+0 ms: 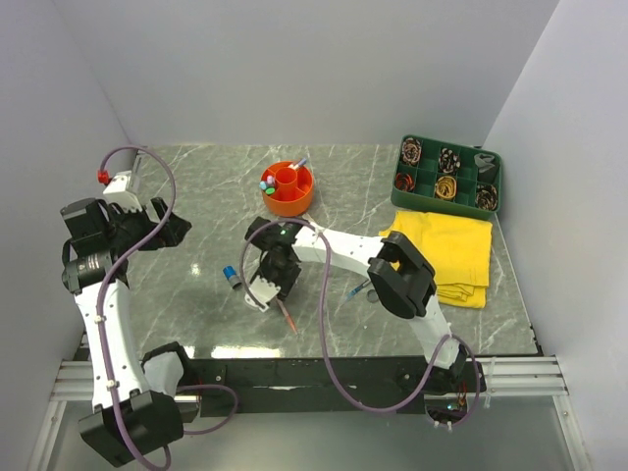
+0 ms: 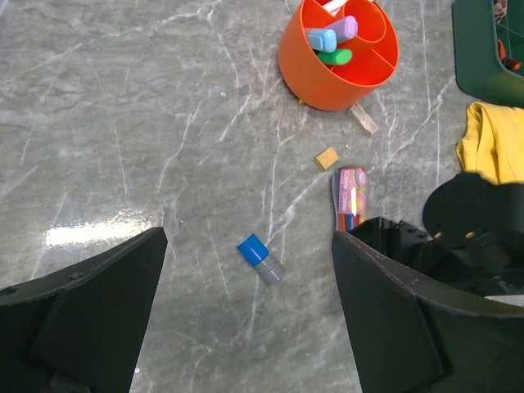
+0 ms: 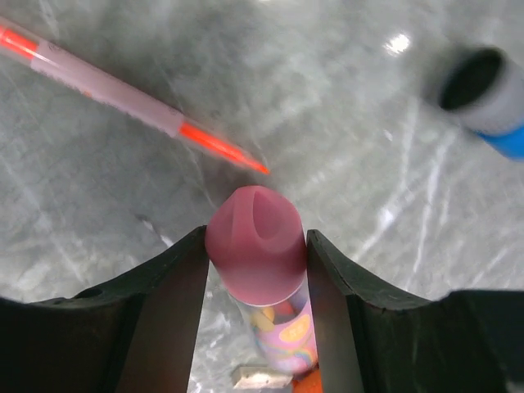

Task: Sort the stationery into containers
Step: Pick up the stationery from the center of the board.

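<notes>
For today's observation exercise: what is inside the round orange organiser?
In the orange organiser, blue, purple and green marker ends show in the outer ring; anything beneath them is covered.

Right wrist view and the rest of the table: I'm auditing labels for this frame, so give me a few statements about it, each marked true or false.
1. The right tool has a finger on each side of the pink tube's cap. True.
2. The left tool grips the blue cap. False: it is open and empty, and the cap lies on the table.
3. The orange organiser is empty. False: markers sit in it.
4. A red-tipped pen lies on the table near the tube. True.
5. The yellow cloth lies in the green tray. False: it lies on the table in front of the tray.
</notes>
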Motion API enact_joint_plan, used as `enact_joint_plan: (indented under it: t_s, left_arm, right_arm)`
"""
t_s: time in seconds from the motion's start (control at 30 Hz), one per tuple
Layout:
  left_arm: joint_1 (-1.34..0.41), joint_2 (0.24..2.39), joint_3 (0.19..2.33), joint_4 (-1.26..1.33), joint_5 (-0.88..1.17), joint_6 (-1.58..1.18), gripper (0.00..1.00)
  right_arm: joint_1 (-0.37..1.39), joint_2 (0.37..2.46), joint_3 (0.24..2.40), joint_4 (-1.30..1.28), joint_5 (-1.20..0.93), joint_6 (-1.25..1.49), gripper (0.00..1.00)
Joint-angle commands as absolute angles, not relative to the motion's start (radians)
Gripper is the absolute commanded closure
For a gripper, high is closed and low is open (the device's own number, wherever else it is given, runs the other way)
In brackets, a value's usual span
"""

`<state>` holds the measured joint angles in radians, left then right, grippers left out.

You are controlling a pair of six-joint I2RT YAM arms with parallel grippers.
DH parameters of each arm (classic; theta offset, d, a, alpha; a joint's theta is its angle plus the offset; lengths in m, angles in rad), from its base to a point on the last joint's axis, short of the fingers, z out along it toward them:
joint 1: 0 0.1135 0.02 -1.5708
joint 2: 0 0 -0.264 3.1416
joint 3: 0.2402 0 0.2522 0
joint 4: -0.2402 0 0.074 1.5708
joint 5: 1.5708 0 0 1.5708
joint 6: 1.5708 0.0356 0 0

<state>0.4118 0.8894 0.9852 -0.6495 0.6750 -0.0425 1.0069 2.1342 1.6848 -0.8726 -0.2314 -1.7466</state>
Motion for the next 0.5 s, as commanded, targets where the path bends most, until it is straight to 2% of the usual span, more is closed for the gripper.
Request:
enact_joint_plan:
  t_s: [0.0,0.17,0.47]
  left_arm:
    - [0.419,0.908,1.026,-0.623,0.701,-0.029,0.12]
    - [0.417,0.939,1.042,-0.604,0.704,-0.026,0.12]
    - [0.426,0.985,1.065,-0.571,0.715,-0.061,0.12]
  right_arm:
    - [0.968,2.046,1.839,-0.919,-0.343,-1.622,1.0]
    - [0.893,1.991,1.939,-0.943,-0.434,-1.477,1.0]
    - [0.758,1.904,1.936,-0.826,-0.578,-1.201,1.0]
